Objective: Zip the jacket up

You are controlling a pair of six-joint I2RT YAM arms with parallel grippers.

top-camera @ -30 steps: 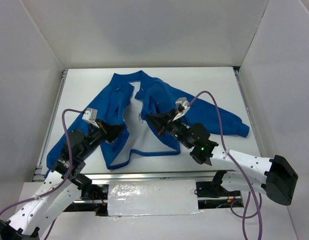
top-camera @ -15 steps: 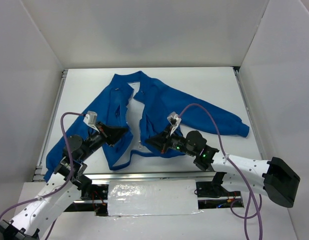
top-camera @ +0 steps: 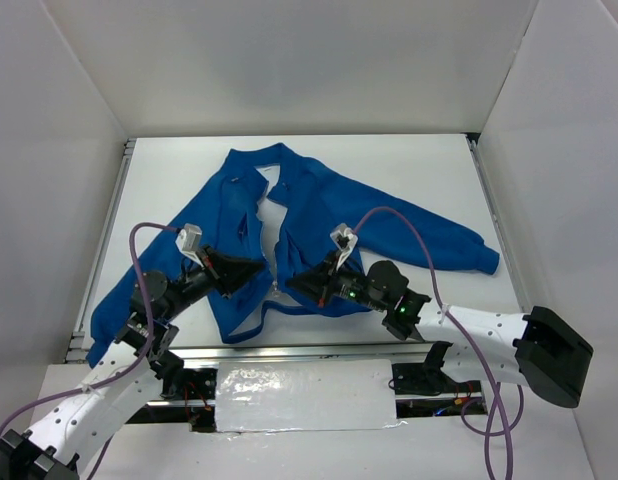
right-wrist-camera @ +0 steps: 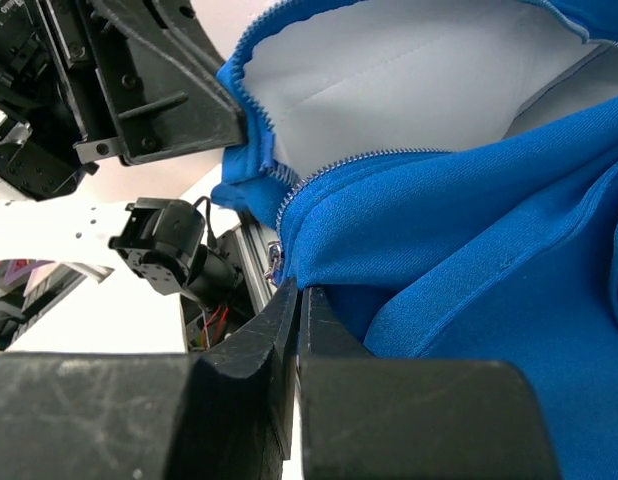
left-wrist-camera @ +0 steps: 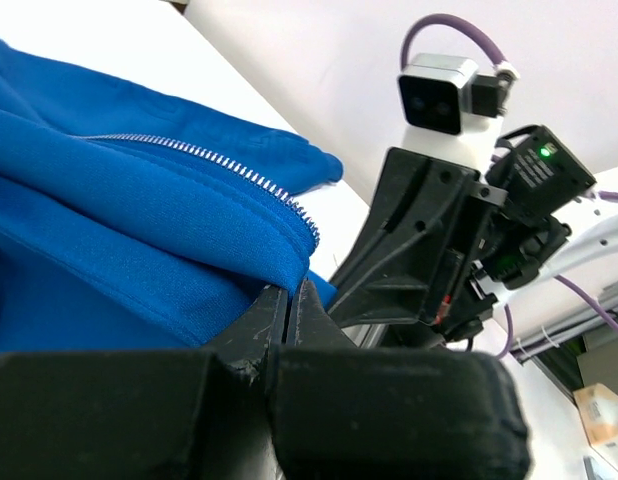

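Note:
The royal-blue jacket [top-camera: 319, 205] lies unzipped on the white table, collar at the far side, white lining showing between its front edges. My left gripper [top-camera: 257, 267] is shut on the hem corner of the jacket's right front panel [left-wrist-camera: 189, 270], beside the end of the silver zipper teeth [left-wrist-camera: 239, 175]. My right gripper [top-camera: 289, 282] is shut on the hem corner of the left front panel [right-wrist-camera: 409, 230], with the zipper slider [right-wrist-camera: 276, 262] hanging just beside its fingertips. The two grippers sit close together at the jacket's bottom edge.
White enclosure walls surround the table [top-camera: 409, 160]. The jacket's left sleeve [top-camera: 459, 245] stretches toward the right rail, its right sleeve [top-camera: 114, 300] toward the front left. A foil-covered plate [top-camera: 304, 395] lies between the arm bases.
Both grippers have drawn the front panels' bottom corners toward each other and toward the near edge. The gap with the white lining has narrowed at the hem.

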